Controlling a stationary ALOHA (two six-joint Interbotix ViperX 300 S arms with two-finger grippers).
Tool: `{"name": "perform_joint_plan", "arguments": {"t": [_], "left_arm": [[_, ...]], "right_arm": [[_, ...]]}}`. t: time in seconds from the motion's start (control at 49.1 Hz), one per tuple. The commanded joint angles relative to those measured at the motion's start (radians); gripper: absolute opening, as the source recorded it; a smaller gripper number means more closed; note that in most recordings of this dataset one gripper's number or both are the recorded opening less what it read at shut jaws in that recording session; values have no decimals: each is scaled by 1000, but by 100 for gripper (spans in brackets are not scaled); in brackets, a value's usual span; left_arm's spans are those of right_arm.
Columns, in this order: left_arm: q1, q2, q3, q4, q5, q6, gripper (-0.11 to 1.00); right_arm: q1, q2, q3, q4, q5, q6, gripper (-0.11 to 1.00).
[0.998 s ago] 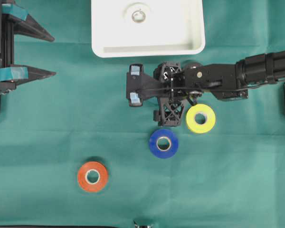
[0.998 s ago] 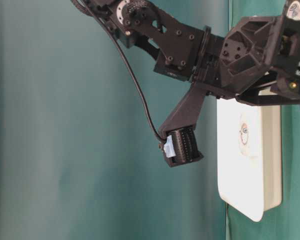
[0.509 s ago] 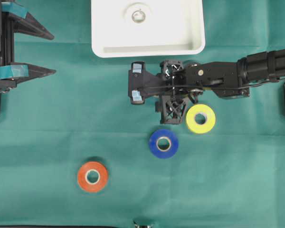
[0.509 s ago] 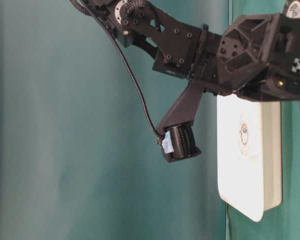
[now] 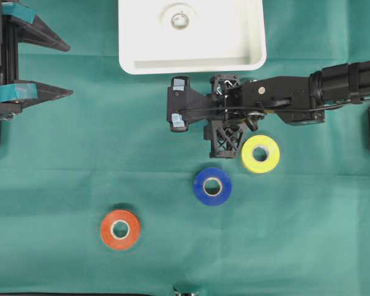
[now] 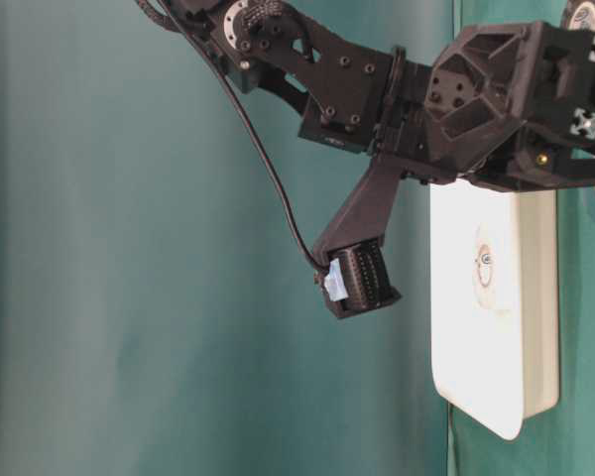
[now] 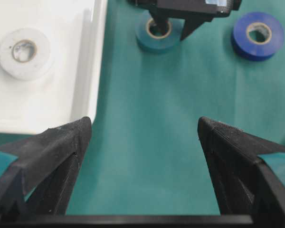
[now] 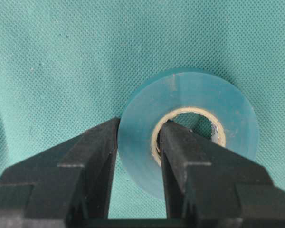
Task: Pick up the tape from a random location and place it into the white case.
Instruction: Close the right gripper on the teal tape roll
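Observation:
A teal tape roll [image 8: 232,111] lies flat on the green cloth. My right gripper [image 8: 138,128] is shut on its wall, with one finger inside the core and the other outside the rim. The left wrist view shows the same roll [image 7: 147,40] under the right gripper [image 7: 172,29]. From overhead the right gripper [image 5: 225,113] points down and hides the roll. The white case [image 5: 135,37] lies just beyond it and holds a white tape roll [image 5: 180,18]. My left gripper [image 5: 69,71] stands open at the far left, nothing between its fingers [image 7: 61,147].
A yellow roll [image 5: 260,153] sits right beside the right gripper, a blue roll [image 5: 212,185] a little nearer, and an orange roll [image 5: 119,229] at the front left. The case's near rim [image 7: 88,85] lies close to the left gripper's left finger.
The right gripper's jaws have closed from wide open onto the teal roll's wall, and the gripper has shifted slightly toward the case. The left arm has not moved.

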Motion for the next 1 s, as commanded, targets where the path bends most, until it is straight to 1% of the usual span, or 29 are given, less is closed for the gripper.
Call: {"name": "perform_joint_plan", "arguments": {"t": [0.0, 0.285, 0.57, 0.978], "left_arm": [[3, 0, -11, -2, -8, -2, 90], [3, 0, -11, -2, -9, -2, 90], [3, -2, -11, -2, -9, -2, 90], [15, 0, -11, -2, -8, -2, 90]], "right_arm": [[-3, -41, -14, -3, -5, -3, 28], [3, -49, -29, -2, 0, 0, 28], [11, -115, -48, 0, 26, 2, 28], [15, -192, -126, 0, 167, 2, 28]]}}
